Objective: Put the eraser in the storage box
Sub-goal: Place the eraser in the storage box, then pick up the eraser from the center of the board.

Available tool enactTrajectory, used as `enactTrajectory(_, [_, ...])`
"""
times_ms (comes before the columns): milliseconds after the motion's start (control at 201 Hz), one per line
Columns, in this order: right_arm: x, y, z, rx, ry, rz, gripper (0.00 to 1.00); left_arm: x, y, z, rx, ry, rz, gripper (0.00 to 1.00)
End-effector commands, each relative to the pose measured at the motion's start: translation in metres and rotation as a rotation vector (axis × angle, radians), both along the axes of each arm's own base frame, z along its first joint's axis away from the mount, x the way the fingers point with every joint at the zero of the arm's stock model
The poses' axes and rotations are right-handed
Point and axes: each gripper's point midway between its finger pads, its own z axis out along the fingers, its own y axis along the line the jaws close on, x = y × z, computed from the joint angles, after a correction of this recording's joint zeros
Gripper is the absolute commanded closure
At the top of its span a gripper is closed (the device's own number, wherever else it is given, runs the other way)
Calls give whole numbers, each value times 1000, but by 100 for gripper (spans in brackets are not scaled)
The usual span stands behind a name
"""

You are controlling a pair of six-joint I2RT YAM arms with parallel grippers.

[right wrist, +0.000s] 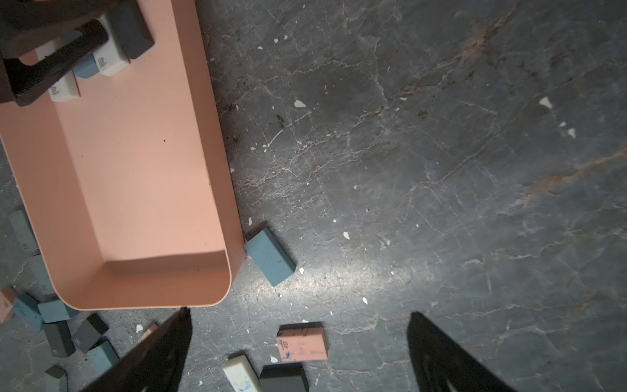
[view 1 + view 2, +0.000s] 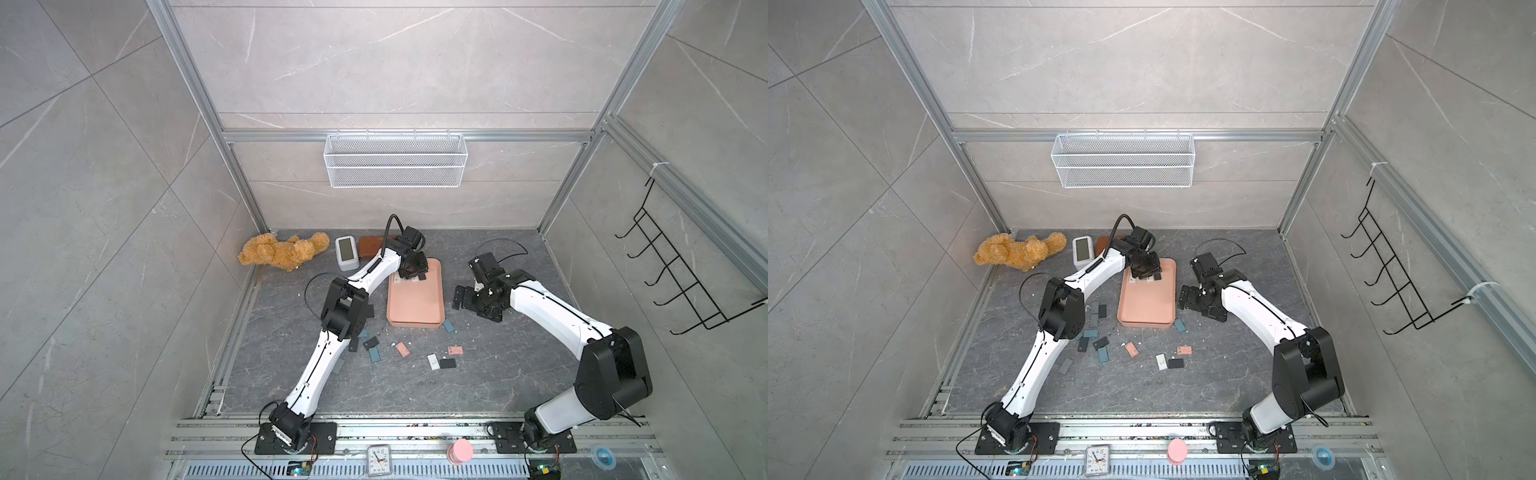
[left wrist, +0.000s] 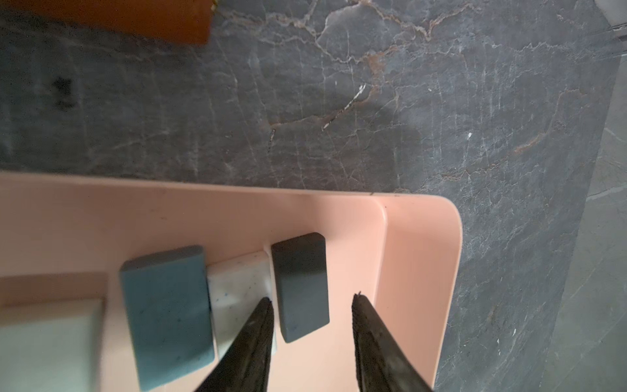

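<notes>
Left of the storage box (image 2: 415,307): a cluster of loose erasers (image 2: 1095,309) lies on the tabletop (image 2: 498,374), partly hidden under my left arm. None is in hand.

At the box's far end: my left fingers (image 3: 258,339) stand moderately parted, straddling a dark grey eraser (image 3: 300,286) that lies inside the box. One finger is just beside its edge and the other is clear of it, so nothing is gripped. Judgement: this eraser is delivered. Next to it in the box, a white eraser (image 3: 237,288) and a blue eraser (image 3: 168,315) sit in a row. A further pale block is too blurred to name.

In front of the box: more erasers are scattered. One teal eraser (image 1: 269,256) touches the box's near right corner from outside.

Right of the box: my right fingers (image 1: 441,356) are spread wide and empty above bare tabletop.

Remaining, as I judge: lift the left fingers clear of the box. Many erasers lie outside it, should they count.
</notes>
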Motion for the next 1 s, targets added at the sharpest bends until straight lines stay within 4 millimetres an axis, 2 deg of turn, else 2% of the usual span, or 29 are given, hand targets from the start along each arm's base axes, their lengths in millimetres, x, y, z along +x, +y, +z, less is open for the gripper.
enactTrajectory(0, [-9, -6, -2, -19, 6, 29, 2, -6, -1, 34, -11, -35, -17, 52])
enactTrajectory(144, [-15, -11, -9, -44, 1, 63, 3, -11, 1, 63, -19, -71, -13, 41])
enactTrajectory(309, [-26, -15, -24, -65, 24, 91, 7, -20, 9, 96, -17, -126, -5, 21])
enactTrajectory(344, [-29, -15, -27, -67, 29, 97, 8, -22, 10, 96, -12, -129, -5, 19])
enactTrajectory(353, [-29, -15, -28, -67, 31, 97, 9, -23, 11, 109, -24, -147, -3, 18])
enactTrajectory(383, [-30, -15, -31, -67, 34, 99, 10, -26, 13, 118, -29, -160, -3, 16])
enactTrajectory(543, [-36, -5, -44, -59, 46, 136, 14, -43, 20, 142, -37, -190, -5, 12])
enactTrajectory(742, [-41, 15, -58, -72, 58, 217, 16, -72, 37, 152, -15, -199, 2, 10])
enactTrajectory(991, [-42, 34, -72, -65, 70, 268, 21, -108, 65, 137, 10, -167, 47, 4])
